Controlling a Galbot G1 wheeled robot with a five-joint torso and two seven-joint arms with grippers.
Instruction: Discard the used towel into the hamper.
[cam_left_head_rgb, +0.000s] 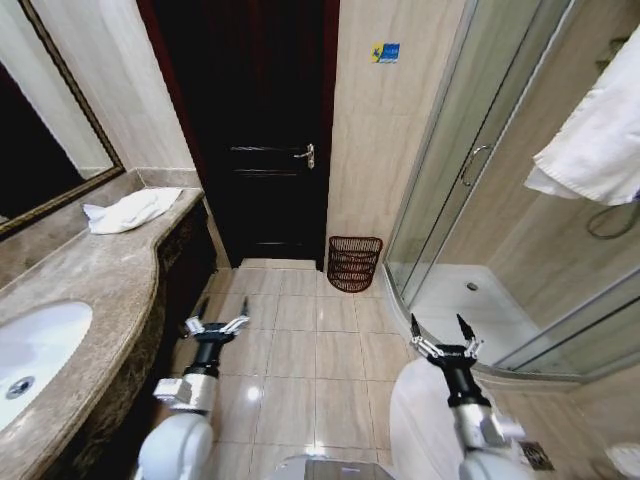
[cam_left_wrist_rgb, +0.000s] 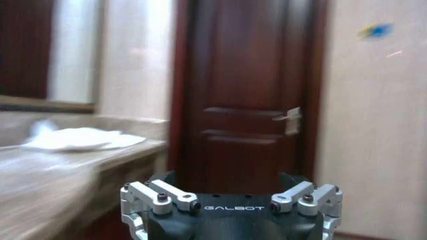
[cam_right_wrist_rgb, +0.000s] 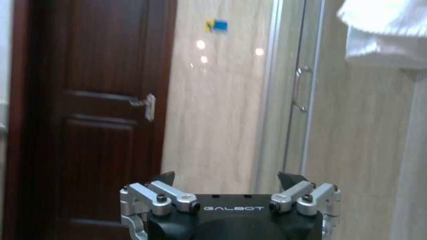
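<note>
Both arms reach forward a little above counter height, the left gripper (cam_left_head_rgb: 215, 327) and right gripper (cam_left_head_rgb: 441, 334) spread wide and empty. The crumpled white towel (cam_left_head_rgb: 131, 211) lies on the marble counter (cam_left_head_rgb: 90, 275), well beyond the left fingers; it looks soft and light, best pinched at a raised fold. The hamper (cam_left_head_rgb: 354, 263) stands far ahead by the door (cam_left_head_rgb: 250, 130).

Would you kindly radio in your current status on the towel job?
Left gripper and right gripper open, empty, a little above counter height. Towel crumpled on countertop, far end. Hamper against wall beside door. Floor path unobstructed.
</note>
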